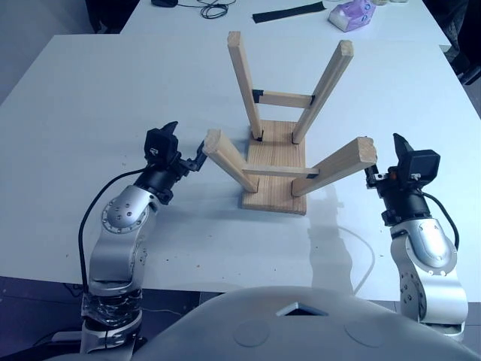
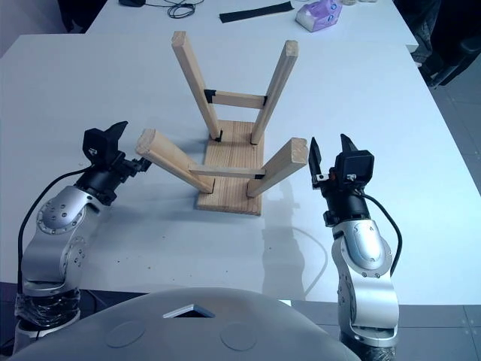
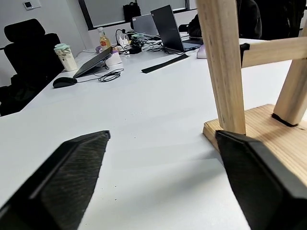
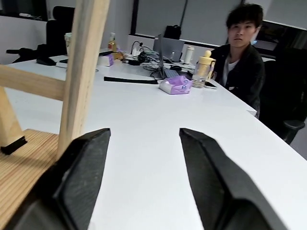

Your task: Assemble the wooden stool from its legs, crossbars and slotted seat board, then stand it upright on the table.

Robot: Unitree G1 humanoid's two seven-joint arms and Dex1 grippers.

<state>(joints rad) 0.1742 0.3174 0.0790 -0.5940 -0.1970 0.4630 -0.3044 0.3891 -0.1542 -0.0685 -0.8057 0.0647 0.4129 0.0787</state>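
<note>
Stool [image 1: 275,154]: inverted; seat board [image 1: 264,199] flat on table [image 1: 90,98], four legs up.
Left gripper [image 2: 131,144]: fingers wide apart, gripping nothing; at stool's 9 o'clock, near a leg top.
Right gripper [image 2: 329,143]: fingers spread, empty; at stool's 3 o'clock.

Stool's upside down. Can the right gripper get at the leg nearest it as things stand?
Probably yes. The right gripper is open, close beside the upper end of the near right leg, nothing between them. The leg sits outside its jaws, so a small sideways shift looks needed.
</note>
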